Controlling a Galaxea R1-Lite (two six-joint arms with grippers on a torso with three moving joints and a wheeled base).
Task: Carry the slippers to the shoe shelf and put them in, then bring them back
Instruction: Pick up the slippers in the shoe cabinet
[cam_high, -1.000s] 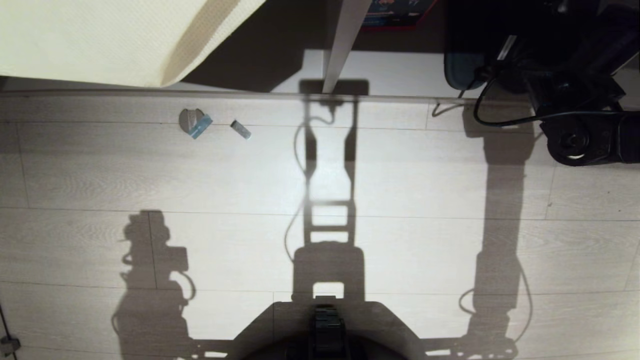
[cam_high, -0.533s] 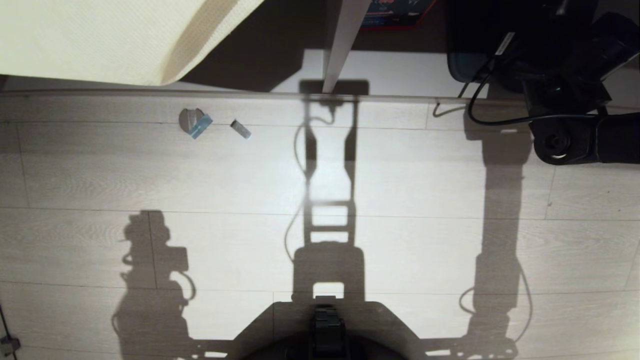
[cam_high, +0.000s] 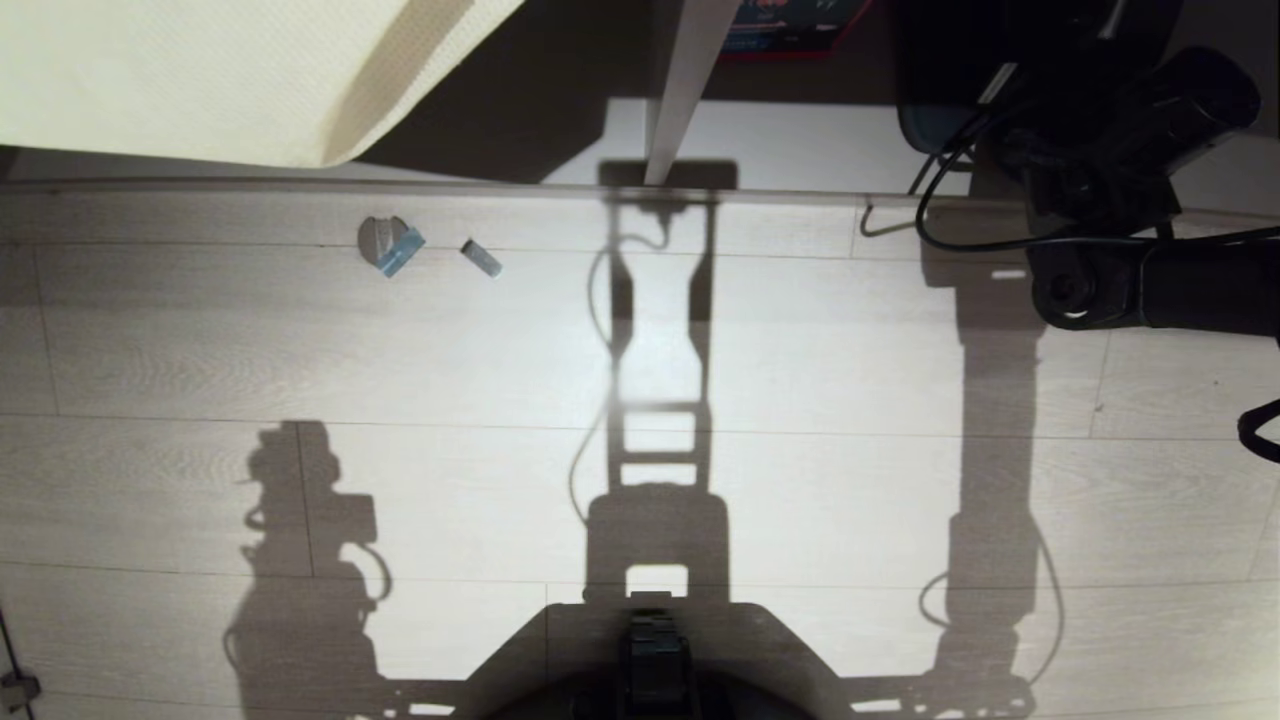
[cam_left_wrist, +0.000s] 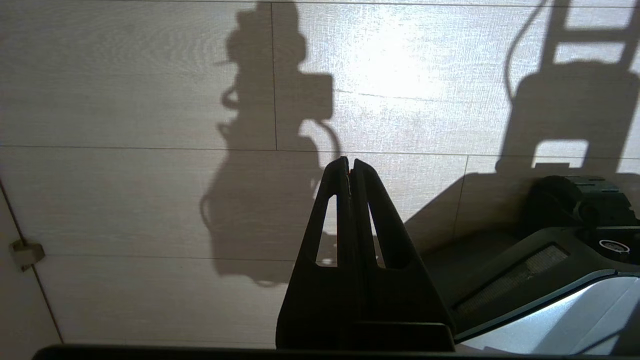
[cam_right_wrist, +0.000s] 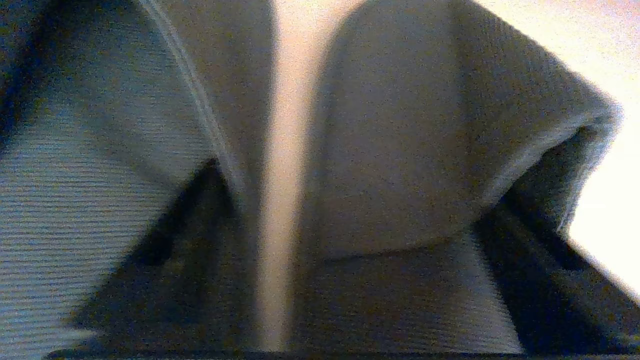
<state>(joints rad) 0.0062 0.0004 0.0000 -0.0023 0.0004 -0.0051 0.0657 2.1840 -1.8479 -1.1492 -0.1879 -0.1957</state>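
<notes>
Right gripper (cam_high: 1030, 90): at the end of the right arm (cam_high: 1190, 290), reaching into the dark cubby on the right of the shelf divider (cam_high: 690, 90). Spread or closed: spread wide, starting to close.
Slippers (cam_right_wrist: 400, 150): count two, grey-blue ribbed fabric, side by side with a pale gap between them. They fill the right wrist view. In the head view only a rounded blue-grey edge (cam_high: 925, 135) shows, right of the divider and under the arm.
Shoe shelf (cam_high: 780, 140): pale cubby floor on both sides of the divider, front edge meeting the floor planks.
Left gripper (cam_left_wrist: 349, 162): fingers pressed together, nothing between them, hanging over bare plank floor (cam_left_wrist: 125, 200). Seen in the left wrist view only; the head view shows just its shadow, left of the divider and nearer the robot.
Writing: a red and blue box (cam_high: 790, 25) just right of the divider's far end carries print, too small to read. An oval badge shows on the robot base.
Small litter: count two, left of the divider, near the shelf's front edge. One grey disc with a blue piece (cam_high: 385, 243), one short grey-blue bit (cam_high: 481, 258). Head view only.
Cream cloth (cam_high: 200, 70): count one, draped left of the divider, over the shelf's left part.
Robot base (cam_left_wrist: 575, 250): dark and silver housing; the left wrist view shows it, and the head view catches its front edge only.
Floor fitting (cam_left_wrist: 25, 252): count one, small, at a plank seam, far left of the divider.
</notes>
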